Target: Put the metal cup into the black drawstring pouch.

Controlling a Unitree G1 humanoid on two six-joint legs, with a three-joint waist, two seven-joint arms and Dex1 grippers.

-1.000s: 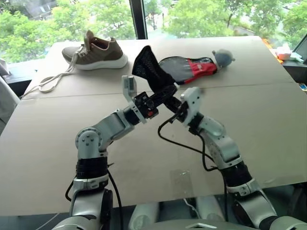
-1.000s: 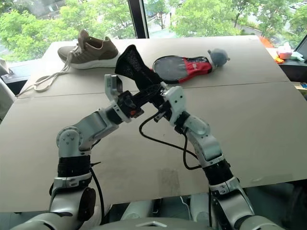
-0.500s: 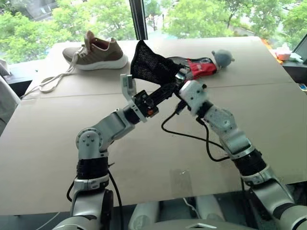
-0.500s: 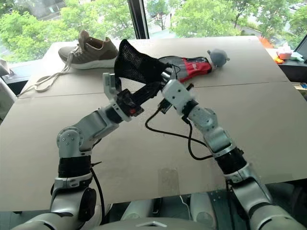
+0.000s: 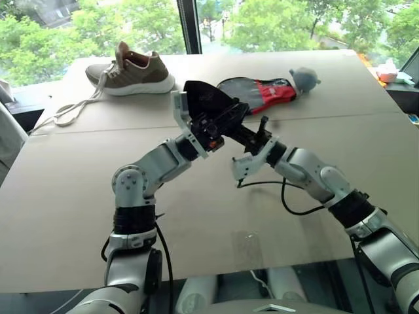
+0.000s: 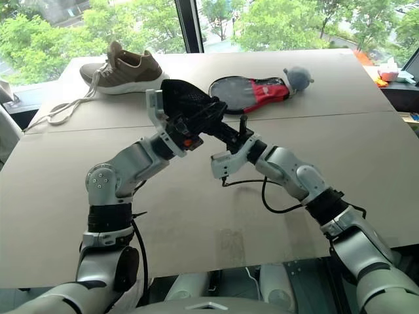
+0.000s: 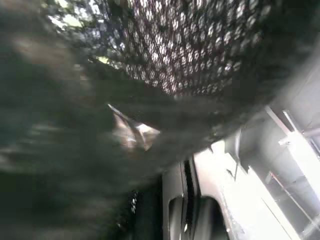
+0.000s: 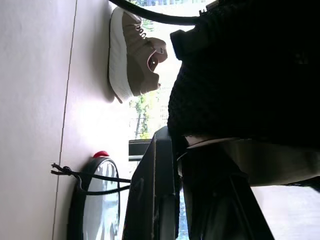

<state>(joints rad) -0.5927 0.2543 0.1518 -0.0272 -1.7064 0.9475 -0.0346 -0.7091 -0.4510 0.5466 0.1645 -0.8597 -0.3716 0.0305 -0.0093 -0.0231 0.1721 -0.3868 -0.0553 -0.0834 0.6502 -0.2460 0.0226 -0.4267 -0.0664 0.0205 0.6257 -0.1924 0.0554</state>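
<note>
- Your left gripper (image 5: 219, 124) is clamped on the black drawstring pouch (image 5: 208, 99), holding it above the table (image 5: 78, 170)
- Your right gripper (image 5: 243, 134) pinches the pouch's lower edge

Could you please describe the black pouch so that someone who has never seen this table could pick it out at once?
Start at the wide tan table and go to its middle, where the two robot arms meet above it. The black pouch is the soft mesh bag held up there between the left gripper and the right gripper. Unlike the shoe and the black-and-red case lying behind it, it hangs off the table.
</note>
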